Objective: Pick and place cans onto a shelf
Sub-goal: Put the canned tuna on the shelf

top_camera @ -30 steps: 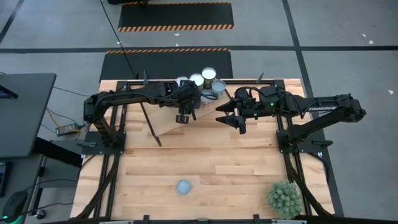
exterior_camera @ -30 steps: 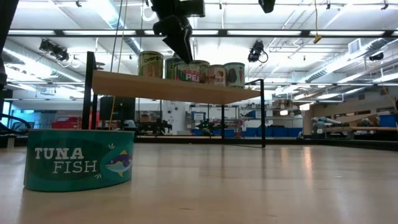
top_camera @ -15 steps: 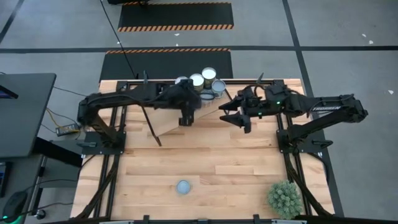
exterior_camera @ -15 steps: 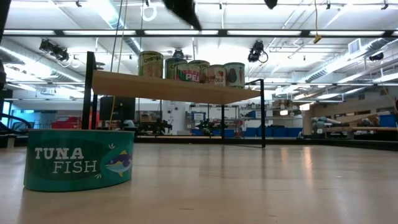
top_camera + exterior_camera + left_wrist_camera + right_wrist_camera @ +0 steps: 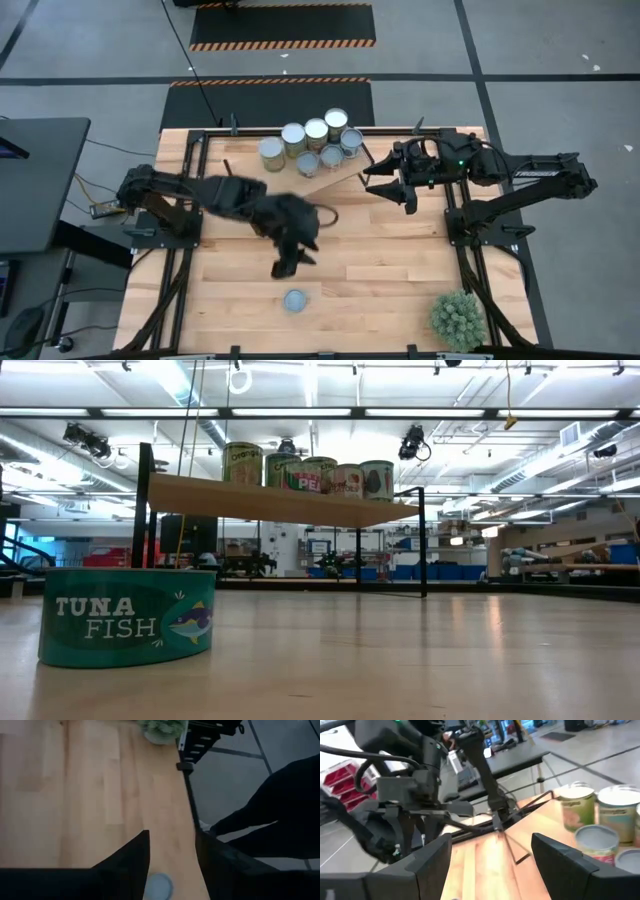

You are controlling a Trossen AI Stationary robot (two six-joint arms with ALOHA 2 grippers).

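Several cans (image 5: pixel 316 140) stand upright in a cluster on the shelf (image 5: pixel 338 176) at the table's far side; the low view shows them in a row (image 5: pixel 305 472) on the board (image 5: pixel 280 502). A teal tuna can (image 5: pixel 294 300) (image 5: pixel 128 615) rests on its base near the table's near edge. My left gripper (image 5: pixel 284 266) hangs open over the middle of the table, just short of the tuna can (image 5: pixel 159 885), which shows between its fingers (image 5: pixel 171 851). My right gripper (image 5: pixel 380 180) (image 5: pixel 492 855) is open in the air to the right of the shelf, holding nothing.
A green spiky potted plant (image 5: pixel 458 318) sits at the near right corner. Black frame rails (image 5: pixel 180 270) run along the table's left and right sides. Bare wood lies between the shelf and the tuna can. A dark desk (image 5: pixel 40 180) stands off the table's left.
My left gripper has swung from above the shelf toward the table's near edge and the tuna can, turning as it went, and has left the low view. It carries nothing. My right gripper has drawn back a little toward the table's right edge. The cans have stayed put.
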